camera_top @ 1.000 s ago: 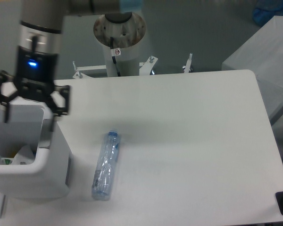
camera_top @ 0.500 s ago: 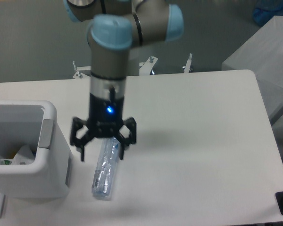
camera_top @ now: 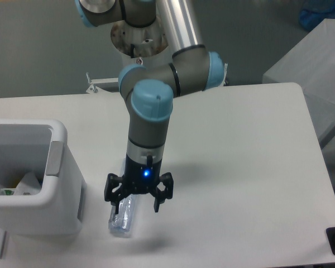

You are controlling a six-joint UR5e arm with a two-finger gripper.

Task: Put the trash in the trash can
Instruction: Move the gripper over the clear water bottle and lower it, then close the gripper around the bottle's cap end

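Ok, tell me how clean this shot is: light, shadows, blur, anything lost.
Fixed camera: lighting is even and soft, with a faint shadow on the table beside the arm. The whole frame is slightly soft. The gripper carries a glowing blue light and hides most of the bottle, whose clear plastic blends into the white tabletop. The trash can is cut off by the left edge.

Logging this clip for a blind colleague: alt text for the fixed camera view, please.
The arm's open claw hangs over a clear plastic bottle lying on the white table. A white trash can stands at the left edge.
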